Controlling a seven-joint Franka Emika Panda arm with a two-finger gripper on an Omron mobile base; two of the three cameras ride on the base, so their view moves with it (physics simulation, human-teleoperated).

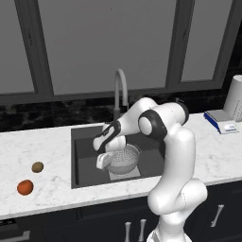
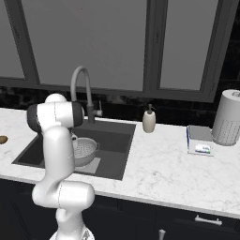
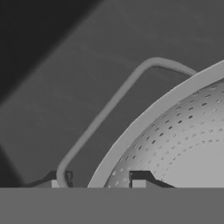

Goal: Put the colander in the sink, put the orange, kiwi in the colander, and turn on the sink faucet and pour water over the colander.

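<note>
In the left base view the colander [image 1: 124,160] sat upright in the sink [image 1: 87,158], mouth up, at the middle of the frame over the pale drain plate [image 1: 134,173]. The gripper [image 1: 102,160] hung at its left rim, the arm's forearm crossing above the bowl and hiding part of it. The sink faucet [image 1: 120,90] arched up behind, spout curving toward the basin. At lower left, on the marble counter [image 1: 42,142], the kiwi [image 1: 37,167] lay with its long axis roughly left-right, and the orange [image 1: 25,187] sat just below and left of it, both well apart from the sink.

From the right base view the colander [image 2: 86,149] peeked out right of the arm's upright link, which blocked its left side. A soap bottle [image 2: 149,120] stood beyond the sink's right edge, a paper towel roll [image 2: 228,117] at far right, a small box [image 2: 200,139] beside it.

The hand view looked down on the colander's rim [image 3: 144,120] and its wire side handle [image 3: 109,105], which looped toward the upper left. One finger [image 3: 139,177] sat inside the rim, the other [image 3: 57,178] outside by the handle: jaws pinching the colander's rim.
</note>
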